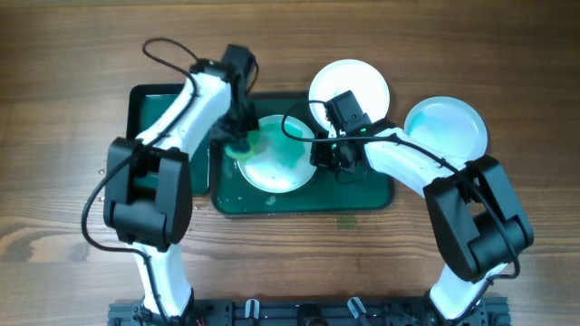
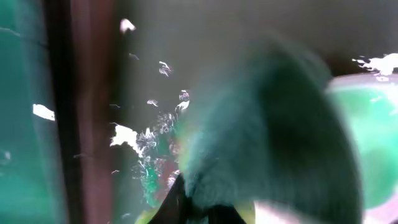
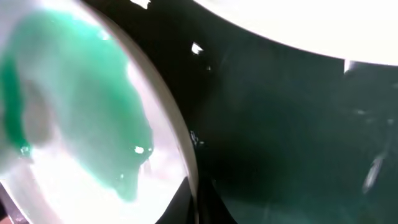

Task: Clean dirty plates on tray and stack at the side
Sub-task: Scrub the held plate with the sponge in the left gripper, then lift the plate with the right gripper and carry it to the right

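A plate (image 1: 276, 163) with green smears lies on the large dark green tray (image 1: 362, 195). My left gripper (image 1: 237, 143) is shut on a green sponge (image 2: 273, 124) and holds it at the plate's left rim. My right gripper (image 1: 324, 156) is shut on the plate's right rim (image 3: 186, 155); the smear shows in the right wrist view (image 3: 81, 106). A second plate (image 1: 353, 86) rests at the tray's back edge. A third plate (image 1: 446, 127), tinted pale green, lies on the table to the right of the tray.
A smaller dark green tray (image 1: 149, 113) sits left of the large tray, partly under my left arm. Green specks spatter the tray floor (image 2: 149, 137). Wooden table (image 1: 63, 181) surrounds the trays.
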`<act>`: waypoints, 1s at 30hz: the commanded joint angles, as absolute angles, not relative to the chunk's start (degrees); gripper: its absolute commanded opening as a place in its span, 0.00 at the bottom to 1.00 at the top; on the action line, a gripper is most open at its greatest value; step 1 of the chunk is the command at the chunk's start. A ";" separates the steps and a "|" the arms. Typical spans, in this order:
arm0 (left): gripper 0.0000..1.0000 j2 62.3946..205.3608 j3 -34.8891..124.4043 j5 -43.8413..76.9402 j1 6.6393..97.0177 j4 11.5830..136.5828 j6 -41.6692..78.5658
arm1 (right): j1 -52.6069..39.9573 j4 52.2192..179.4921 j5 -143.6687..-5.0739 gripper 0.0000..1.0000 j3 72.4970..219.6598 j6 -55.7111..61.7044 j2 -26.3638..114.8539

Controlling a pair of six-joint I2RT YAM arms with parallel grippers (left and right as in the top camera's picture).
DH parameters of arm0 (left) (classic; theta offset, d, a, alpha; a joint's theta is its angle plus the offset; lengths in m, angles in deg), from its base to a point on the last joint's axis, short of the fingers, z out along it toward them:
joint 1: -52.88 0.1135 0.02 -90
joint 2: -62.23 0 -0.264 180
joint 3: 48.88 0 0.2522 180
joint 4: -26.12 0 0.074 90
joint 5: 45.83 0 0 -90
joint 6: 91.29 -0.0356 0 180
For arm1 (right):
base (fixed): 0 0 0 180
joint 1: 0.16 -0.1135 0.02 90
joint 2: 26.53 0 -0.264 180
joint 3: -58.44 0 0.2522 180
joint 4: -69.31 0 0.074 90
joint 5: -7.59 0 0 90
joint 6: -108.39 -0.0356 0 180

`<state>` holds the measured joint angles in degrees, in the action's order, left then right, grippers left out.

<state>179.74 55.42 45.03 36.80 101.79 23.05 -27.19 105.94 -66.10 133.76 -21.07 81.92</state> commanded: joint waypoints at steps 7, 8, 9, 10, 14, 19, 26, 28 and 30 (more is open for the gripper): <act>0.04 179.98 68.49 39.04 39.18 112.12 15.07 | -26.82 106.49 -65.22 0.04 134.42 -19.32 82.02; 0.04 180.01 68.49 39.04 39.18 112.04 15.12 | -26.82 106.62 -65.33 0.04 134.66 -18.49 81.35; 0.04 180.01 68.49 39.06 39.18 111.73 15.18 | -26.84 106.71 -65.60 0.04 134.92 -17.37 80.43; 0.04 180.01 68.49 39.06 39.16 111.23 15.18 | -26.84 106.80 -66.01 0.04 135.07 -16.48 79.34; 0.04 180.01 68.43 39.06 39.16 109.70 15.20 | -27.73 109.13 -73.20 0.04 135.20 -14.31 73.57; 0.04 180.01 68.38 39.04 39.12 108.23 15.64 | -32.48 116.59 -95.08 0.04 135.20 -11.49 63.27; 0.04 180.01 68.38 39.02 39.12 107.99 15.66 | -38.77 122.95 -118.01 0.04 135.20 -7.45 53.20; 0.04 180.01 68.38 39.04 39.12 107.99 15.66 | -40.72 123.39 -123.10 0.04 135.20 -6.05 51.45; 0.04 180.01 68.38 39.02 39.12 107.99 15.66 | -42.75 123.36 -128.19 0.04 135.20 -3.60 50.33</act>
